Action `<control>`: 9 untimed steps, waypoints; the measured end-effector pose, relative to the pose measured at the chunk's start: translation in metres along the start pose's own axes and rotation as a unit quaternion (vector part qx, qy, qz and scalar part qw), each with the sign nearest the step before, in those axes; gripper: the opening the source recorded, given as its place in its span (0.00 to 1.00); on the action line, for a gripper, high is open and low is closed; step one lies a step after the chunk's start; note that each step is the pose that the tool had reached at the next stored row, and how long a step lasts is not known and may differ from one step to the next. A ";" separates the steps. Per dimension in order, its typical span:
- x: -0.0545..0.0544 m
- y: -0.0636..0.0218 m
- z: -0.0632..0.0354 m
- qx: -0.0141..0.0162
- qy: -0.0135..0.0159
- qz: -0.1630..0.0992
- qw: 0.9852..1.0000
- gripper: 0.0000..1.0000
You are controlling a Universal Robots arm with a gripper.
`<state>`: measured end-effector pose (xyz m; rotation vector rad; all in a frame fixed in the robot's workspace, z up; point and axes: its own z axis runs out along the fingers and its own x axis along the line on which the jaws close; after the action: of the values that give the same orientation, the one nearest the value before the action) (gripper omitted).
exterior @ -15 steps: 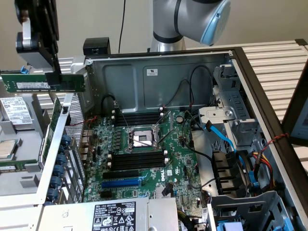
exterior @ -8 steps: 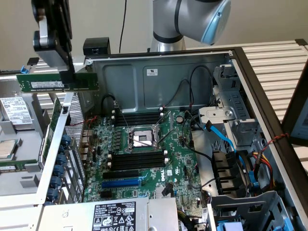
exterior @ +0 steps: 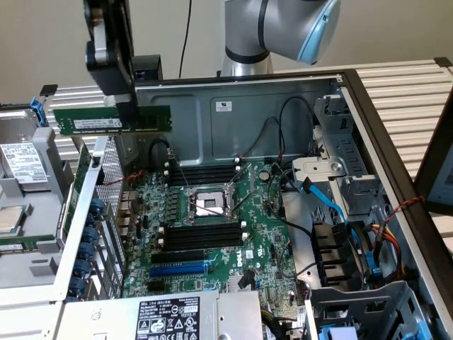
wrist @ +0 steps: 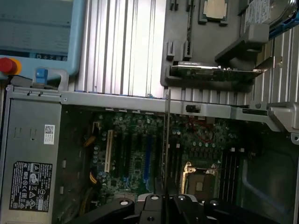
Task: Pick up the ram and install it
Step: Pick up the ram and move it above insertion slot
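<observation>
The gripper (exterior: pixel 128 117) pinches the ram (exterior: pixel 85 120) mid-length between its fingers (exterior: pixel 126 105), above the computer case (exterior: pixel 283 92). Level and on edge, it looks aligned for the black slots (exterior: pixel 202 237).

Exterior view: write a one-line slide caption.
The gripper holds the ram level above the open computer case and its motherboard.

Plain beige wall (exterior: pixel 42 42) behind; ribbed metal tabletop (exterior: pixel 403 92) underneath.
</observation>
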<state>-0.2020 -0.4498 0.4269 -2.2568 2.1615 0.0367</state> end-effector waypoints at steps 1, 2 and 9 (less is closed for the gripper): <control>0.000 -0.0043 0.0001 0.001 0.002 0.000 1.000 0.13; -0.001 -0.0083 0.0001 0.001 0.004 0.000 1.000 0.13; -0.014 -0.0305 0.0012 0.012 0.018 0.000 1.000 0.13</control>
<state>-0.1721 -0.4347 0.4260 -2.2624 2.1665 -0.0288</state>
